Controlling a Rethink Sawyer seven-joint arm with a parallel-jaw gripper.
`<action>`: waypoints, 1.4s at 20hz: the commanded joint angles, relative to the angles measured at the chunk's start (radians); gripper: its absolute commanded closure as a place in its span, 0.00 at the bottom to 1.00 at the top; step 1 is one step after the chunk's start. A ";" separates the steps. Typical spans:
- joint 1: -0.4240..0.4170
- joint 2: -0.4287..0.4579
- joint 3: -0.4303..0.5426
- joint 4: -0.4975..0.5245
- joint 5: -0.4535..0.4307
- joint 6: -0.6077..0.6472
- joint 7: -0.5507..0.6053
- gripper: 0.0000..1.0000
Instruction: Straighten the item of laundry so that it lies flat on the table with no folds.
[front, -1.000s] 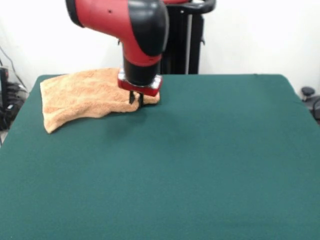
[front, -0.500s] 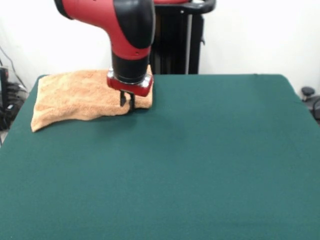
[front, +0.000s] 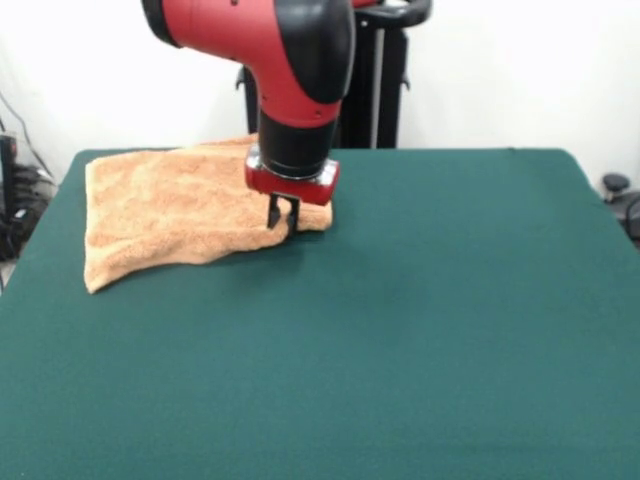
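Observation:
The item of laundry (front: 170, 212) is a light orange-tan terry towel lying at the far left of the table (front: 430, 320). It is rumpled: its near edge curls and dips, and its near left corner points toward the table's left edge. My gripper (front: 283, 220) comes straight down onto the towel's near right corner. Its dark fingers stand close together, shut on the cloth's edge there. The arm's red and black wrist hides part of the towel's far right side.
The dark green table stretches wide to the right of the towel and toward the near side. A black stand (front: 380, 75) rises behind the table's far edge. Dark objects sit beyond the left edge (front: 12, 190) and the right edge (front: 620, 195).
The gripper went left with the towel's corner, then came back right and slightly nearer. The towel slid left and back right with it, and its right corner now lies farther right.

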 joint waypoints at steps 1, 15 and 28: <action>0.073 0.099 0.116 -0.121 0.126 -0.010 0.250 1.00; 0.176 0.199 0.083 -0.277 0.301 0.013 0.315 1.00; 0.250 0.256 0.052 -0.378 0.436 0.065 0.352 1.00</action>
